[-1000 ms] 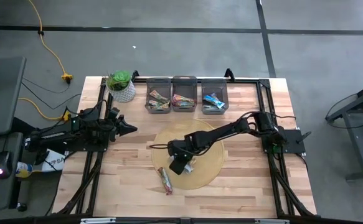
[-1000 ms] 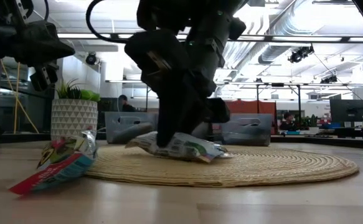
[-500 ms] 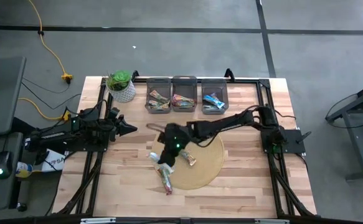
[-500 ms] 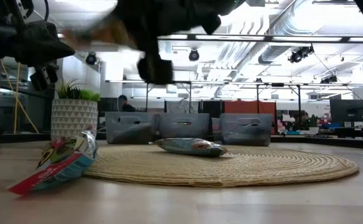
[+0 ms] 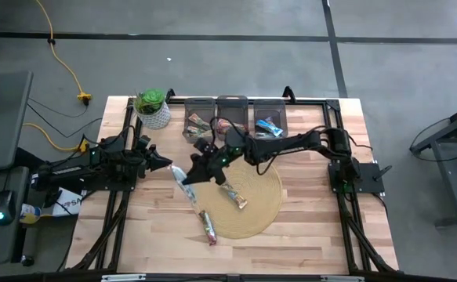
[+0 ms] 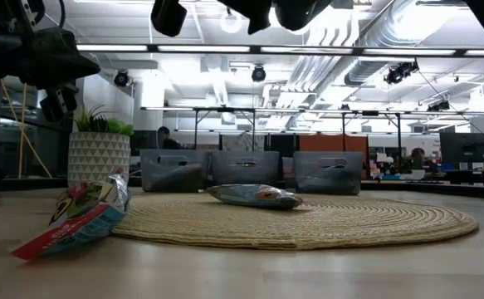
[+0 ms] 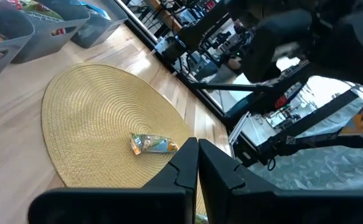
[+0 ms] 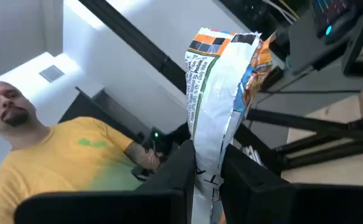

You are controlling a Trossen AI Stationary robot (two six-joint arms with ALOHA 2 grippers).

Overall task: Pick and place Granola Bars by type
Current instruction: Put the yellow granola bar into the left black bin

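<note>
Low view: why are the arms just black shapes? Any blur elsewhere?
Low view: ceiling lights backlight the arms, so they silhouette. Left wrist view: the other arm is motion-smeared. Right wrist view: the right gripper holds a sharp, glossy granola bar.

This is a robotics lab set inside a large open-plan office. A wooden workbench [image 5: 306, 235] in a black frame stands on bare grey concrete floor [image 5: 212, 63] marked with dark tape lines, a yellow cable [image 5: 65, 66] trailing across it. Beyond the bench run exposed ceiling ducts [image 6: 366, 41], strip lights [image 6: 250, 48], rows of desks with monitors [image 6: 462, 148], and seated people [image 6: 165, 137].
</note>
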